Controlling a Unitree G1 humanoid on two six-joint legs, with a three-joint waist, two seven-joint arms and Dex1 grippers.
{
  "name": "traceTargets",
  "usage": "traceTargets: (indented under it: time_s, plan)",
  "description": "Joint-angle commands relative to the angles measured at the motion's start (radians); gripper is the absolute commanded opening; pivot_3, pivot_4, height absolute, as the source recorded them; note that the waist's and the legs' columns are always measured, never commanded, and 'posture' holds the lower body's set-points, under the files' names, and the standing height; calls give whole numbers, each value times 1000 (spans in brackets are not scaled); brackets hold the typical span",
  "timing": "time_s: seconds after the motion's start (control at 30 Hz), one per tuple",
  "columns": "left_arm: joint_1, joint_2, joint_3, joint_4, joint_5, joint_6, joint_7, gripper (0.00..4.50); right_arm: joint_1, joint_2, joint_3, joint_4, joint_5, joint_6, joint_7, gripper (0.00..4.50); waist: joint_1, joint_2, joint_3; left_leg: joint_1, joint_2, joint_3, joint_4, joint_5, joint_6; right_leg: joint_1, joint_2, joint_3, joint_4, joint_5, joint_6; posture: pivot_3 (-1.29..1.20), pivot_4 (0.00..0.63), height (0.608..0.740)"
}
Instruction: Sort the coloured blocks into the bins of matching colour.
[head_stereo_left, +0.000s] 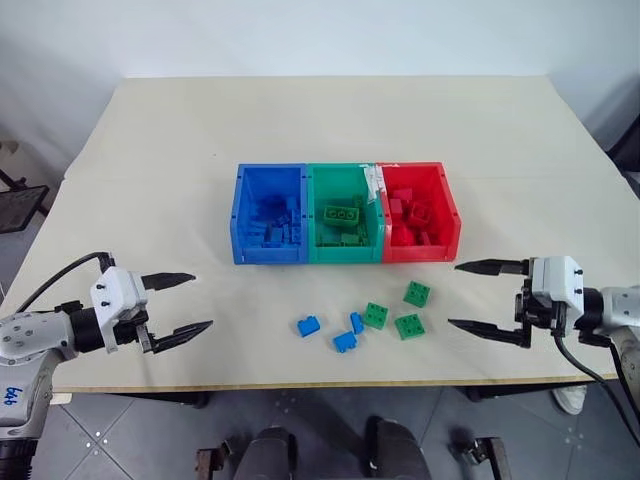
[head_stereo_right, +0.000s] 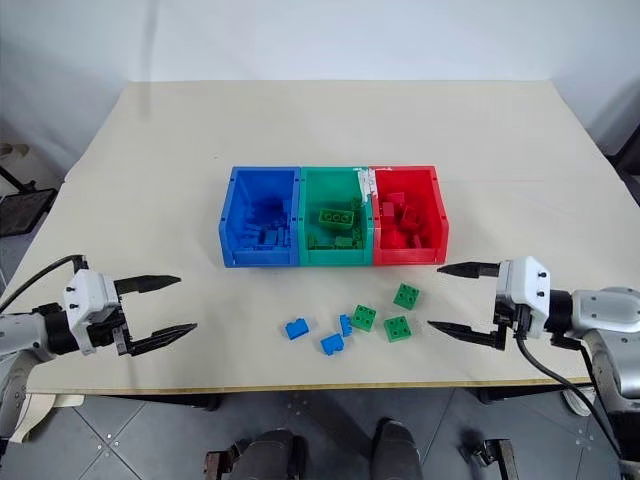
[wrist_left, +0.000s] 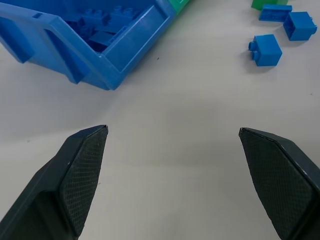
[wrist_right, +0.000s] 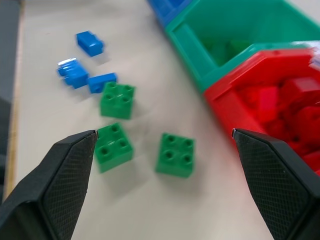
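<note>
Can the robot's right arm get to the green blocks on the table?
Probably yes. The right gripper is open and empty, the three green blocks lie loose on the table just beside it, and nothing stands between them.

Beige table: bins, loose blocks.

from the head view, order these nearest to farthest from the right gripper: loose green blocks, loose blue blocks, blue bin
1. Green blocks, on the table just beside the right gripper.
2. Blue blocks, further toward the robot's left.
3. Blue bin, the row's far left end.
</note>
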Motion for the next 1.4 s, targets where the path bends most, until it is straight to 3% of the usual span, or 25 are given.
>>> traceTargets:
  time_s: [0.03, 0.33, 0.53, 0.67, 0.87, 1.17, 1.3, 1.4]
  plan:
    - [-13, -3, 7, -21, 23, -19, 31, 4463, 15, 17, -24, -23, 4, 11, -34, 4500, 3, 0, 0, 0, 0, 0, 0, 0, 0, 0, 0, 0, 0, 0, 0, 0, 150, 740]
    - [-102, -99, -194, -232, 9, 96, 98, 4463, 189, -40, -202, 21, -20, 44, -94, 4500, 29, 0, 0, -1, -1, 0, 1, 0, 0, 0, 0, 0, 0, 0, 0, 0, 150, 740]
    - [-149, -131, -340, -295, 53, 98, 80, 4463, 249, -65, -217, -9, -45, 146, -141, 4500, 20, 1, -1, 1, 0, 1, 0, 0, 0, 0, 0, 1, 1, 0, 0, 0, 150, 740]
    - [-154, -125, -340, -279, 50, 90, 74, 4463, 182, -79, -128, -157, 10, 385, -203, 4500, 14, 1, -1, 3, 0, 3, 0, 0, 0, 0, 0, 3, 1, 0, 0, 0, 150, 740]
    - [-100, -86, -274, -261, 45, 62, 57, 4463, 17, -73, 39, -253, -35, 647, -336, 4500, 22, 0, 0, 3, 0, 3, 1, 0, 0, 0, 0, 3, 0, 0, 0, 0, 150, 740]
    - [-63, -90, -232, -273, 1, 49, 37, 4463, -128, 23, 202, -211, -135, 717, -464, 4500, 23, 1, 0, -2, 0, 0, 2, 0, 0, -1, 0, 1, -1, 0, 0, 0, 150, 740]
    - [-63, -92, -243, -277, 2, 47, 35, 4500, -145, 26, 237, -197, -154, 699, -439, 3643, 23, 1, 0, -2, -1, 0, 2, 0, 0, -1, 0, 1, 0, 0, 0, 0, 150, 740]
    - [-68, -101, -245, -279, -5, 46, 38, 4500, -150, 31, 248, -190, -158, 683, -423, 2584, 22, 1, 0, -2, 0, 0, 2, 0, 0, -1, 0, 1, 0, 0, 0, 0, 150, 740]
